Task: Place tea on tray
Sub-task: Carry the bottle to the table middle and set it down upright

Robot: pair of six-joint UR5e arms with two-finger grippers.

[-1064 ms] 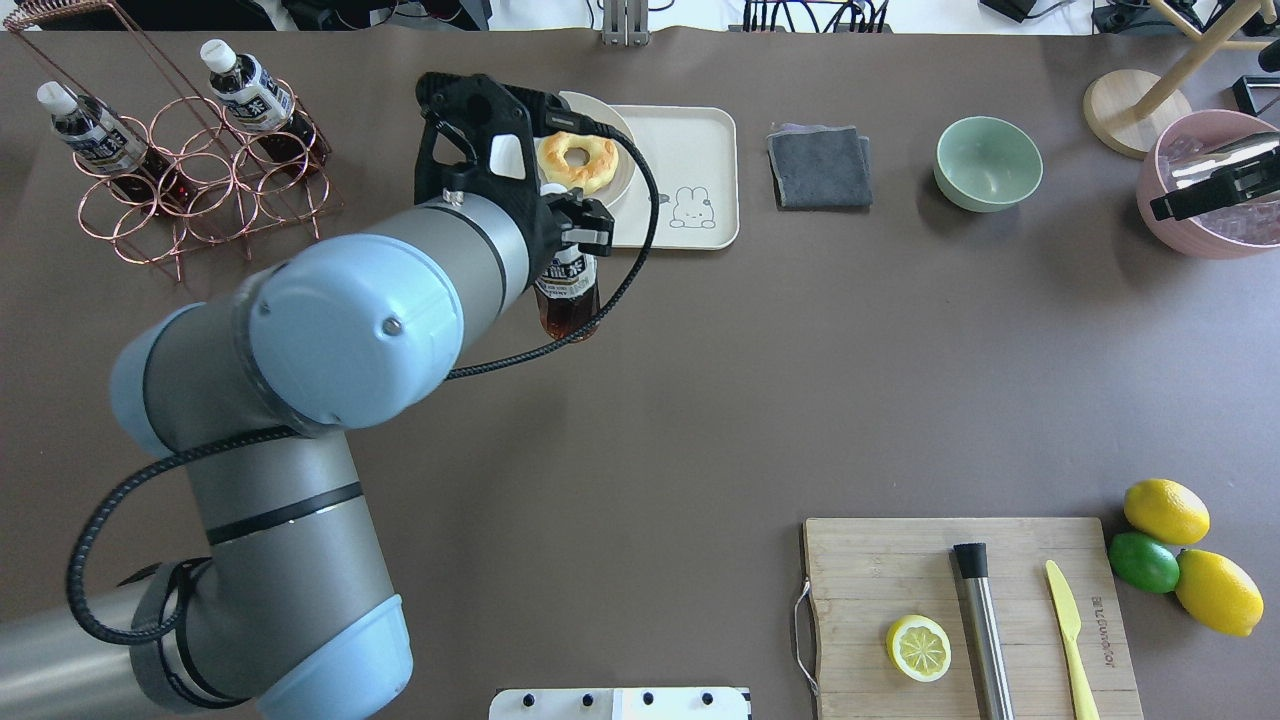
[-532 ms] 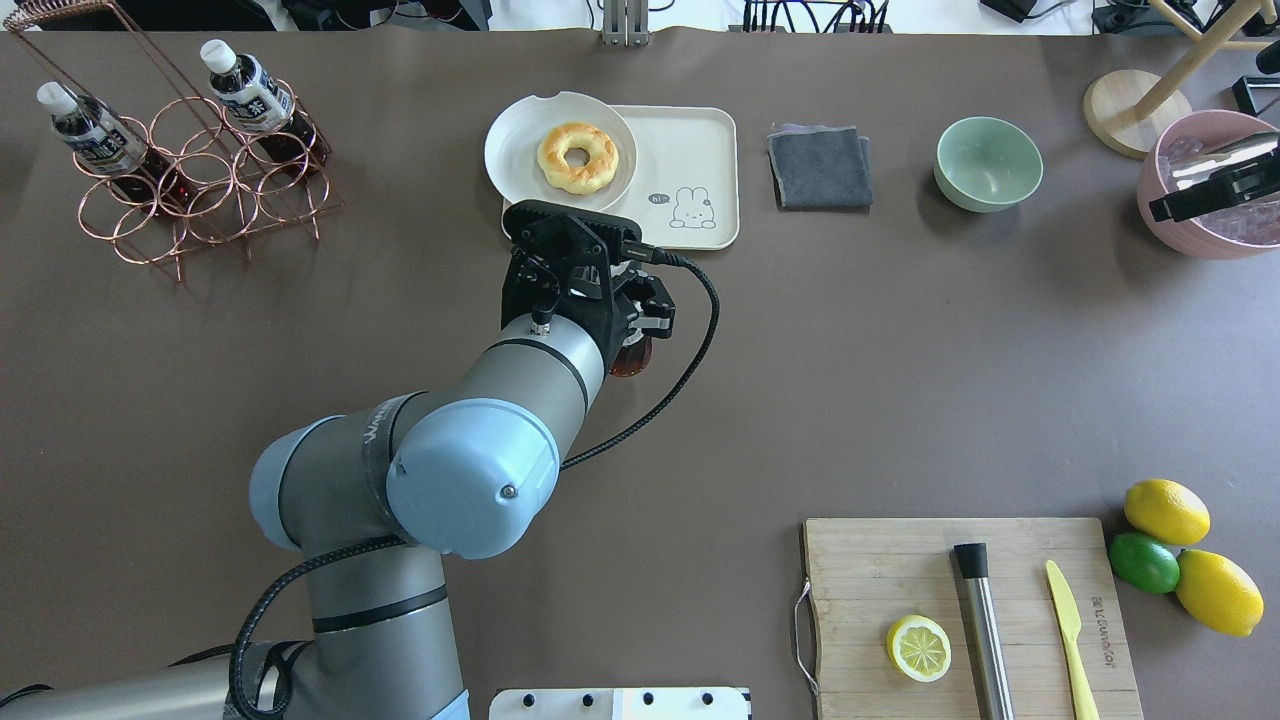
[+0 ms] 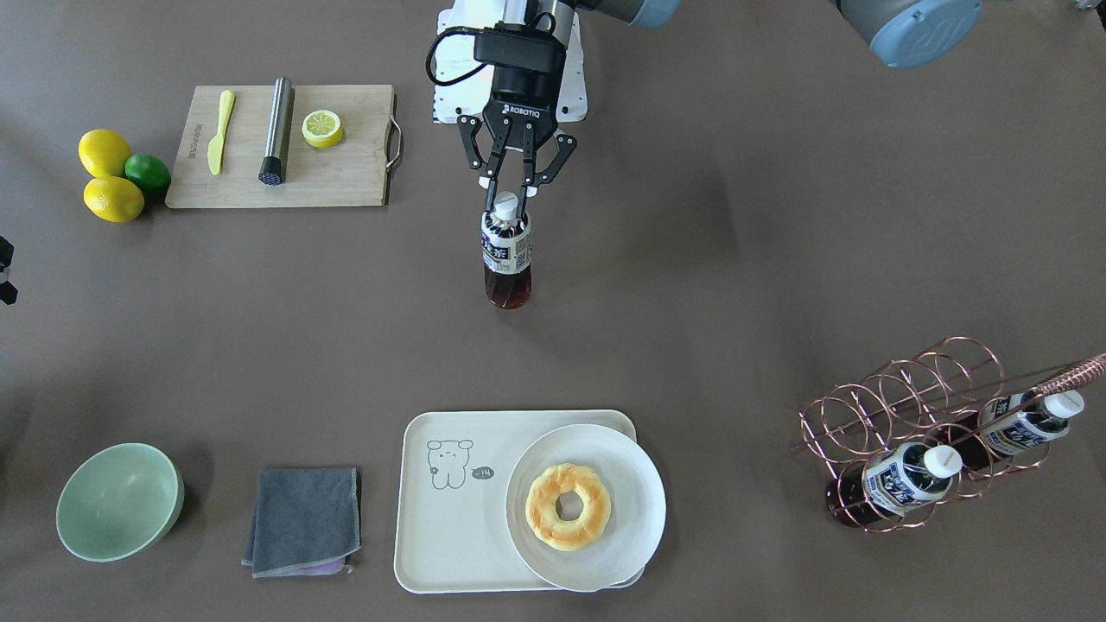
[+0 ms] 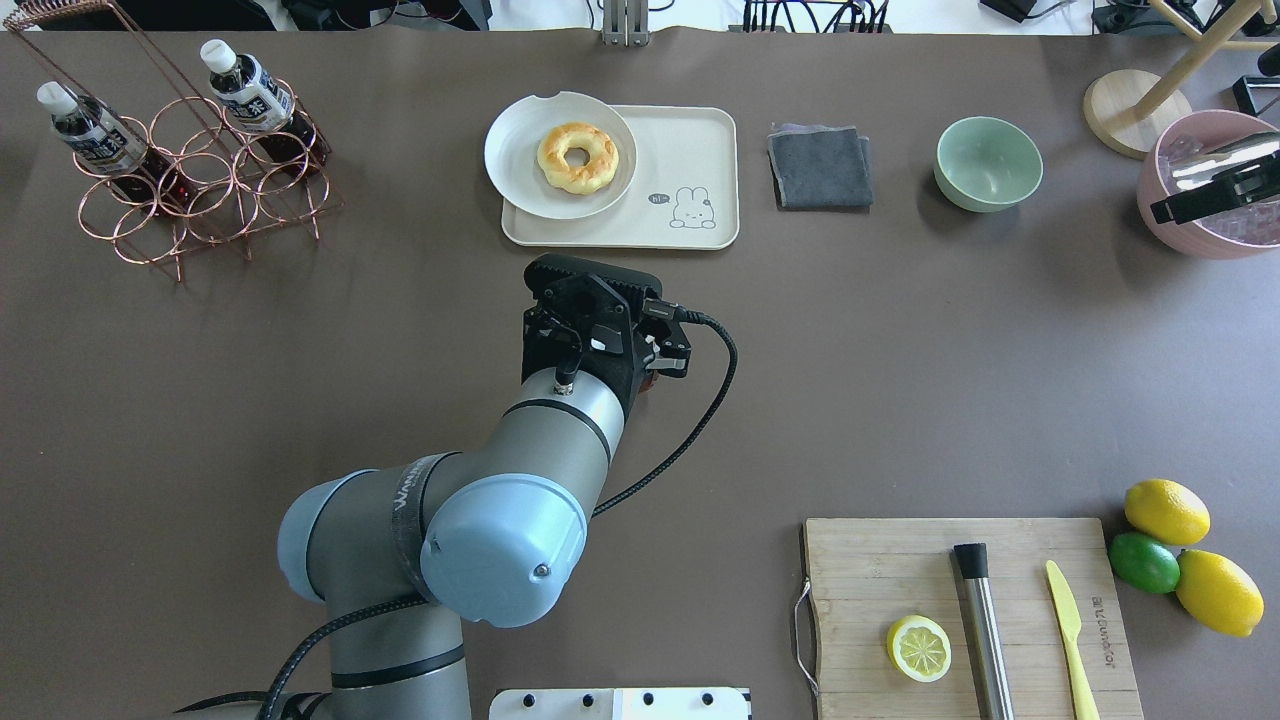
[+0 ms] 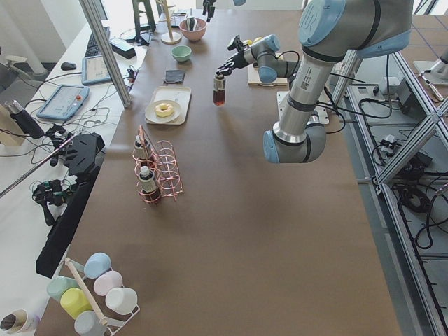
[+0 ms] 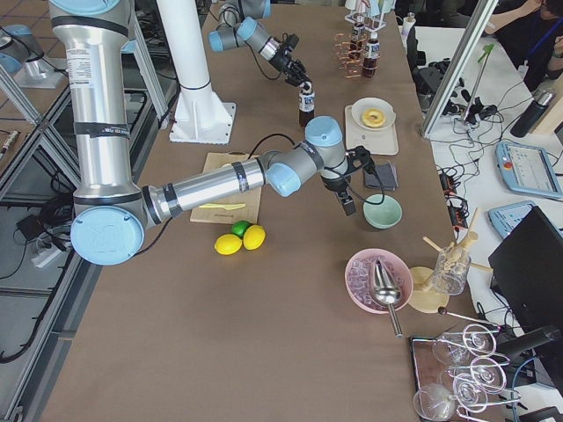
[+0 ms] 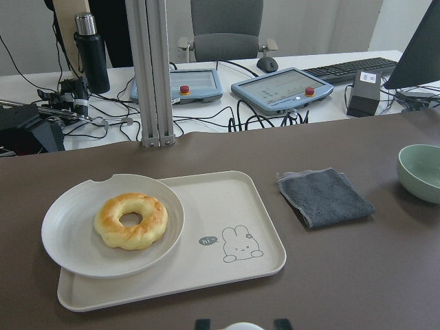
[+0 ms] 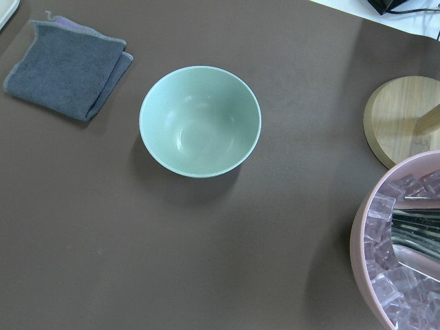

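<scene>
Here, in the front-facing view, the left gripper (image 3: pixel 506 202) is closed on the white cap and neck of the tea (image 3: pixel 506 256), which hangs upright below the fingers over bare table, well apart from the tray (image 3: pixel 449 536). A plate (image 3: pixel 644 484) bearing a doughnut (image 3: pixel 568 506) covers one end of the tray, leaving free only the end with the drawn rabbit. In the overhead view the wrist hides nearly all of the bottle; the tray (image 4: pixel 700 140) lies ahead of it, beyond a strip of table. In the left side view the tea (image 5: pixel 220 91) appears lifted off the surface, though this is hard to confirm. In the right side view the right gripper (image 6: pixel 348 202) hangs near the green bowl (image 6: pixel 383 211); whether it is open or closed cannot be told. The left wrist view shows the tray (image 7: pixel 261 227) directly ahead, with a grey cloth (image 7: pixel 324 196) beside it and the cap just visible at the bottom edge. The right wrist view shows the green bowl, the cloth and a pink bowl (image 8: pixel 361 240). Risks, as judged: the hold is high on the cap, so the bottle may swing or slip during transport; its base may catch the tray's rim or nudge the plate; released while tilted, it may topple.
</scene>
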